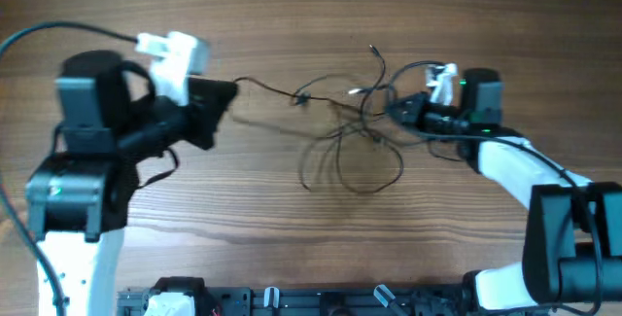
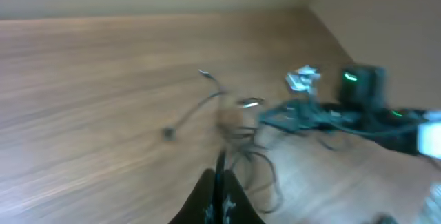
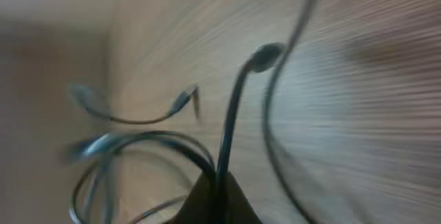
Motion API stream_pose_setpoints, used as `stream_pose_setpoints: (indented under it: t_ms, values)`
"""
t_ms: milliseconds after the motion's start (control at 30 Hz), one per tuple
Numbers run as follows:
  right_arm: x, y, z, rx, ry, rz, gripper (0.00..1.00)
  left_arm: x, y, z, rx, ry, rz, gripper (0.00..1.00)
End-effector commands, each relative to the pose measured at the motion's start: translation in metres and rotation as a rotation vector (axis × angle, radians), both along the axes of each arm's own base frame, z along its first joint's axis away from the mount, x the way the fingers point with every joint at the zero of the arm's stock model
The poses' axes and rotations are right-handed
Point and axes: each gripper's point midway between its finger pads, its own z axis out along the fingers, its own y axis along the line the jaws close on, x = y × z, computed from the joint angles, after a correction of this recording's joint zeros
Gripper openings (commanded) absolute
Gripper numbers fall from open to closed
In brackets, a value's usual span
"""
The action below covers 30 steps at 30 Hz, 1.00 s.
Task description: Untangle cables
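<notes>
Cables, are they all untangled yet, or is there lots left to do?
Not yet. Looks done: one strand is drawn out fairly straight toward the left gripper. In hand: it and the right gripper are each shut on a strand of the cables, one on each side. Left: the middle is a jumble of crossing loops on the table, so most separating remains.

cnt | L gripper [image 1: 222, 100] + R gripper [image 1: 398, 112] = 2 | cables [image 1: 350, 136]: tangled, no. unclear | table [image 1: 292, 24] x1
</notes>
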Motion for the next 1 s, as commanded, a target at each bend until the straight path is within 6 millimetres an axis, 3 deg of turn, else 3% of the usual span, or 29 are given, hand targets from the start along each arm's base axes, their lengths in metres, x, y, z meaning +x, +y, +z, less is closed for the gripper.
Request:
stream_pose_setpoints:
  t_ms: [0, 133, 167, 300, 333, 367, 433, 467, 500, 633, 667, 700, 733, 800, 900, 967]
  values:
    - [0.004, -0.034, -0.003, -0.018, -0.029, -0.032, 0.04, 0.013, 0.049, 0.004, -0.005, -0.009, 0.181, 0.04]
    - [0.007, -0.064, -0.009, -0.034, 0.005, -0.124, 0.05, 0.025, 0.073, 0.002, -0.052, 0.026, 0.291, 0.04]
    - [0.006, -0.08, -0.017, -0.066, 0.042, -0.181, 0.05, 0.034, 0.097, 0.005, -0.1, 0.039, 0.43, 0.04]
    - [-0.011, -0.128, -0.041, -0.144, 0.171, -0.325, 0.05, 0.045, 0.155, 0.02, -0.278, 0.037, 0.736, 0.04]
    - [-0.015, -0.139, -0.044, -0.155, 0.179, -0.34, 0.1, 0.045, 0.171, 0.024, -0.323, 0.031, 0.8, 0.04]
    - [-0.019, -0.148, -0.046, -0.155, 0.193, -0.359, 0.27, 0.044, 0.18, 0.025, -0.345, 0.03, 0.834, 0.04]
    - [-0.024, -0.152, -0.044, -0.126, 0.197, -0.348, 0.51, 0.043, 0.187, 0.023, -0.363, 0.039, 0.861, 0.04]
    - [-0.026, -0.142, -0.039, -0.104, 0.157, -0.277, 0.85, 0.045, 0.183, 0.018, -0.373, 0.068, 0.84, 0.04]
    - [-0.027, -0.136, -0.037, -0.094, 0.136, -0.241, 0.99, 0.046, 0.176, 0.014, -0.385, 0.092, 0.812, 0.04]
    - [-0.03, -0.129, -0.035, -0.085, 0.123, -0.2, 1.0, 0.058, 0.137, -0.018, -0.419, 0.265, 0.676, 0.06]
    - [-0.029, -0.129, -0.033, -0.087, 0.117, -0.2, 1.0, 0.062, 0.124, -0.031, -0.414, 0.326, 0.648, 0.21]
    - [-0.028, -0.13, -0.028, -0.089, 0.105, -0.205, 1.0, 0.067, 0.106, -0.051, -0.405, 0.414, 0.607, 0.44]
    - [-0.027, -0.131, -0.022, -0.093, 0.088, -0.21, 1.0, 0.071, 0.089, -0.067, -0.39, 0.483, 0.568, 0.79]
    - [-0.023, -0.133, -0.004, -0.114, 0.031, -0.218, 1.0, 0.075, 0.062, -0.091, -0.361, 0.575, 0.505, 0.98]
    - [-0.02, -0.138, 0.038, -0.171, -0.101, -0.241, 1.0, 0.08, 0.011, -0.131, -0.288, 0.697, 0.377, 0.99]
    - [-0.02, -0.142, 0.057, -0.214, -0.16, -0.261, 1.0, 0.078, -0.02, -0.156, -0.16, 0.675, 0.202, 0.9]
